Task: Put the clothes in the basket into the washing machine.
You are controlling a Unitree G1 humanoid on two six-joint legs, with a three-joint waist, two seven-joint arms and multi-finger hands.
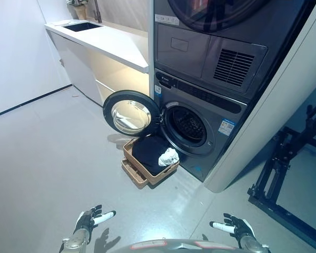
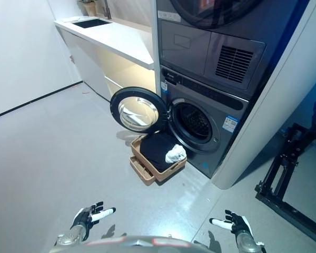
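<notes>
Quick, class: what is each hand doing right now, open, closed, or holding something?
Left hand: open, fingers spread, holding nothing, low over the floor.
Right hand: open, fingers spread, holding nothing, low over the floor.

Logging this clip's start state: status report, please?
Left hand and right hand open, low, holding nothing. Basket with dark and white clothes on floor below washing machine, door swung open. Nothing blocks the approach.
</notes>
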